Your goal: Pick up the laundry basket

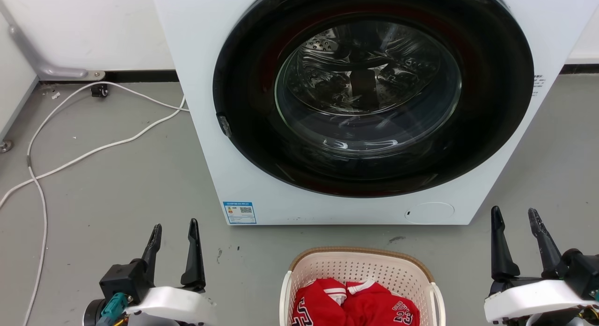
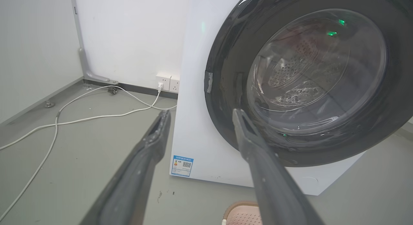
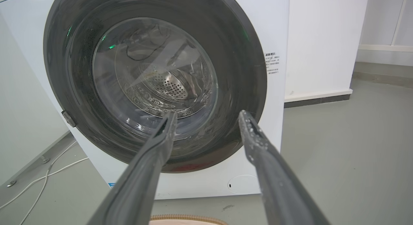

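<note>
**Desk:** Where is the laundry basket on your screen?

**Operator:** I have the laundry basket [image 1: 362,269] at the bottom centre of the head view, cut off by the lower edge. It stands on the grey floor [image 1: 117,195] just in front of the washing machine [image 1: 187,36], below the round door [image 1: 369,92].

**Desk:** What does it look like?

**Operator:** I see cream-white plastic walls punched with rows of small holes, rounded corners and a tan woven-look rim [image 1: 360,249]. A white handle [image 1: 284,298] runs down each long side. Red clothing with white trim [image 1: 355,305] lies inside; I can read "23" on it.

**Desk:** And the grippers?

**Operator:** My left gripper [image 1: 175,225] sits at the lower left, and my right gripper [image 1: 514,211] at the lower right. Both stand apart from the basket, fingers spread with a clear gap and nothing between them. In the left wrist view the left gripper [image 2: 201,112] points at the machine, with a corner of the basket [image 2: 240,213] at the bottom edge. In the right wrist view the right gripper [image 3: 208,113] faces the door, with a sliver of tan rim [image 3: 187,218] at the bottom.

**Desk:** Anything else?

**Operator:** I see a white cable [image 1: 93,150] trailing across the left of the floor.
</note>
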You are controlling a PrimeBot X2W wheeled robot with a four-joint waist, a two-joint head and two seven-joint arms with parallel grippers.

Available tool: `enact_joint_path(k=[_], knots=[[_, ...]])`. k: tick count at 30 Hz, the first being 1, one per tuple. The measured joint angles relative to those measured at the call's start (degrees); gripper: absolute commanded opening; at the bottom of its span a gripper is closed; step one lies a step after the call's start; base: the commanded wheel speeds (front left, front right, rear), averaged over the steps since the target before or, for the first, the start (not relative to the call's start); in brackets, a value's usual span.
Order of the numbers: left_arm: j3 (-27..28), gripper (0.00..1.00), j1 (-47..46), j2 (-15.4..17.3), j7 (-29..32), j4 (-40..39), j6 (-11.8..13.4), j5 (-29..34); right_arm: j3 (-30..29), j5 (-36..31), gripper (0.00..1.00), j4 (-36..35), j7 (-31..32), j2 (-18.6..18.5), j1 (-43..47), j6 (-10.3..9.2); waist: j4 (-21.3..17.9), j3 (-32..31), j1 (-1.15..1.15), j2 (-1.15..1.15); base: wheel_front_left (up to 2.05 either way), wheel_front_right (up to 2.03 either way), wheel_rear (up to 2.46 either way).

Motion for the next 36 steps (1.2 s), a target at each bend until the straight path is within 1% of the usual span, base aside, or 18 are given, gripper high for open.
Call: enact_joint_path(k=[16,27,32,36], knots=[[0.63,1.0,0.74,-0.44,-1.81,-0.01,-0.04,6.81,-0.11,-7.1,1.0,-0.4,-1.78,-0.01,0.86,0.0,0.21,0.04,0.0,0.0,0.0,0.0,0.0],[0.82,1.0,1.15,-0.55,-2.87,-0.05,-0.51,11.43,-0.07,-11.06,1.0,-0.65,-3.01,-0.03,1.07,0.01,0.35,0.04,0.0,0.0,0.0,0.0,0.0],[0.9,1.0,1.45,-0.58,-3.35,0.01,-0.54,12.83,-0.03,-12.71,1.0,-0.65,-3.49,-0.03,1.1,0.01,0.34,0.06,0.0,0.0,0.0,0.0,0.0],[0.91,1.0,1.55,-0.59,-3.44,0.15,-0.53,12.63,-0.03,-12.7,1.0,-0.6,-3.5,-0.03,1.1,0.01,0.26,0.06,0.0,0.0,0.0,0.0,0.0]])
